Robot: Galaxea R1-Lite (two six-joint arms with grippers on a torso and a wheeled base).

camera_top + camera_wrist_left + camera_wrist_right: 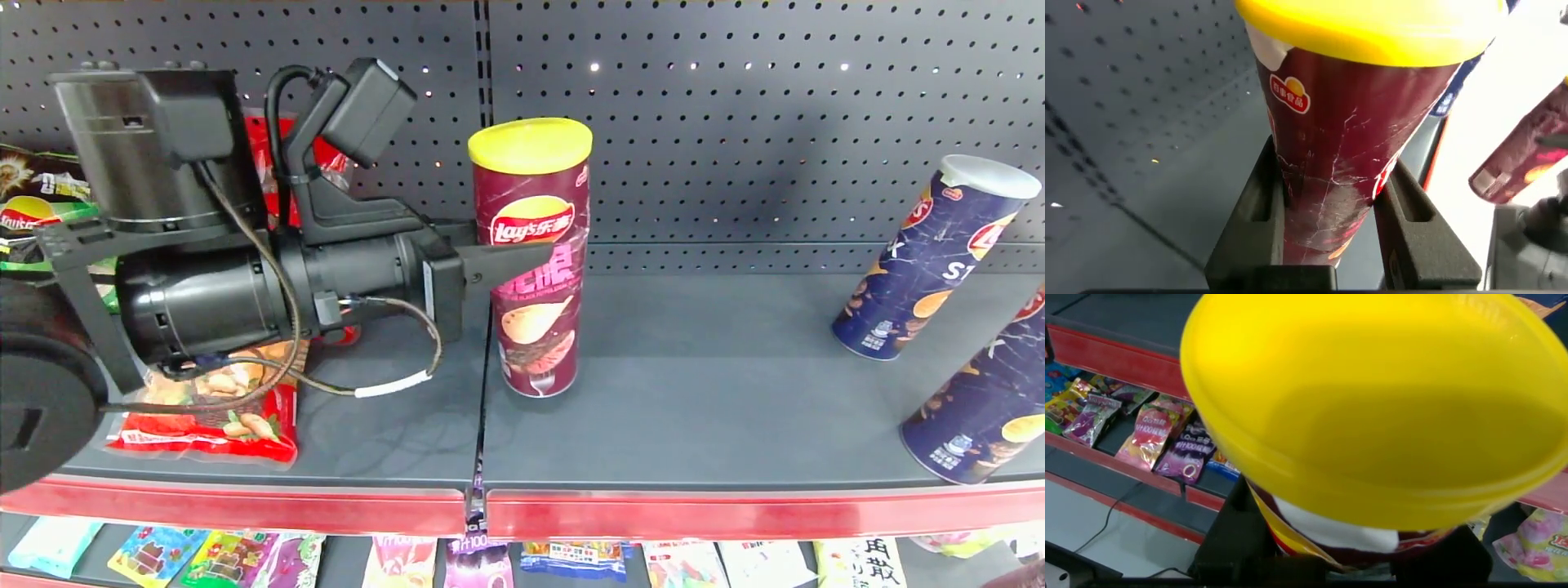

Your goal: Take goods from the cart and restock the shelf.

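A maroon chip can [535, 269] with a yellow lid stands upright on the grey shelf [702, 400], near its middle. My left gripper [540, 260] comes in from the left and is shut on the can's middle; in the left wrist view the fingers [1259, 196] press both sides of the can [1339, 155]. My right gripper [1351, 539] is shut on a second yellow-lidded chip can [1372, 400], held off the shelf's front. That second can [1523, 159] shows tilted beyond the shelf edge in the left wrist view.
Two dark blue chip cans [931, 253] [980, 400] stand at the shelf's right end. A red peanut packet [212, 408] lies under my left arm, snack bags [37, 204] behind it. Candy packets [571, 559] fill the lower shelf. A pegboard wall [735, 122] backs the shelf.
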